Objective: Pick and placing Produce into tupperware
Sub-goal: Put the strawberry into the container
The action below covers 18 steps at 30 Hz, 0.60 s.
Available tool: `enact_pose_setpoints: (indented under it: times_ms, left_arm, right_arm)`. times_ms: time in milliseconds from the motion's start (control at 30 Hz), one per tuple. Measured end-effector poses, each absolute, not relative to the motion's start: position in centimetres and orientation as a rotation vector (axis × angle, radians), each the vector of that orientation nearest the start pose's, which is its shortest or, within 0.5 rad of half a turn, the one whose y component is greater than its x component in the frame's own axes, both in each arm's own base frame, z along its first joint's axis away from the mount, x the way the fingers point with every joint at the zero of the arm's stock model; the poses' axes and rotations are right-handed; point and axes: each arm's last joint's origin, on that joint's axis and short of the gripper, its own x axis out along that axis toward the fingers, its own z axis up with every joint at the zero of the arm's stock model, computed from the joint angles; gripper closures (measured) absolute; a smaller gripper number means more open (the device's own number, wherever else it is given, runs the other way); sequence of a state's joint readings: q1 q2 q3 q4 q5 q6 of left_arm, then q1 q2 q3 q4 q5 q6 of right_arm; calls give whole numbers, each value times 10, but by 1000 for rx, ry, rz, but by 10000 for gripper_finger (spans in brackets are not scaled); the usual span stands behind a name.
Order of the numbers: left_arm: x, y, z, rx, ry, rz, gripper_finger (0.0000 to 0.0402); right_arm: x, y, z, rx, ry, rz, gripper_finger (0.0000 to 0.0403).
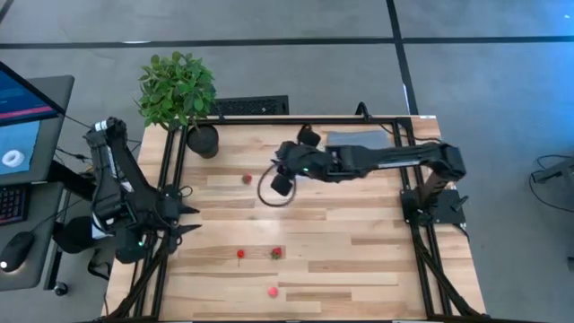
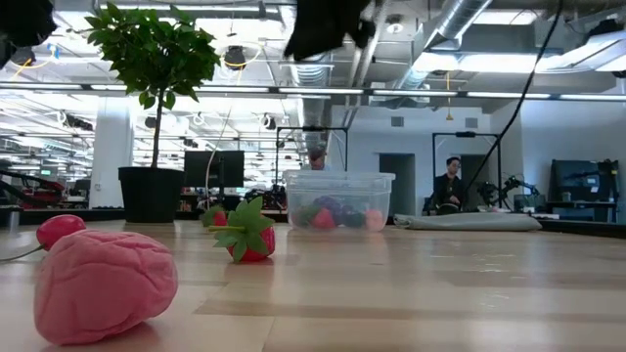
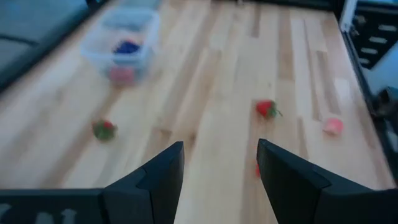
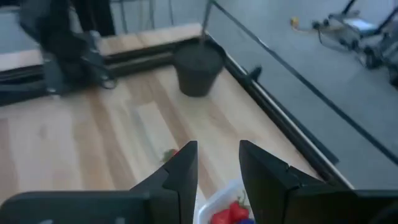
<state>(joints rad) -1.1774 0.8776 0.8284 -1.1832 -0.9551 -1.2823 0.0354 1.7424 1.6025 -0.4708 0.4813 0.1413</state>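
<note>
An open workshop with ceiling ducts lies behind my wooden table [image 1: 359, 251], where a person [image 2: 450, 184] sits far off. The leafy potted plant [image 1: 179, 94] stands at the back left corner, the tallest thing near me, clear of my reach.

My right gripper [image 4: 216, 177] hangs over the tupperware [image 2: 337, 200] at the table's middle back, fingers [image 4: 177, 174] drawn narrow with a slim gap and nothing between them. My own arm hides most of the box from above. Inside it lie red, pink and dark purple pieces [image 2: 333, 213].

My left gripper [image 3: 219, 171] waits at the left edge, fingers apart and empty.

Loose produce: a strawberry [image 1: 276, 253], a small red piece [image 1: 240, 254], a pink piece [image 1: 272, 291] nearest the front, another strawberry [image 1: 247, 178] near the box.
</note>
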Motion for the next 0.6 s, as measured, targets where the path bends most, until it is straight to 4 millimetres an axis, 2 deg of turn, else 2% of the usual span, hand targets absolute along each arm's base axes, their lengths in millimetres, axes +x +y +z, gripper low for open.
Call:
enact_pose_setpoints:
  times_ms: [133,333,467,600]
  left_arm:
    - [71,-104,272,-106,471,244,209]
    - [73,-98,252,-98,372,339,209]
    - [77,-92,241,-185,346,423,209]
    - [82,-87,234,-274,321,506,209]
  right_arm:
    - [366,17,362,-76,538,-517,263]
    - [321,45,388,-158,554,-558,263]
    - [288,58,396,-189,551,-575,262]
    - [257,64,391,-196,535,-589,262]
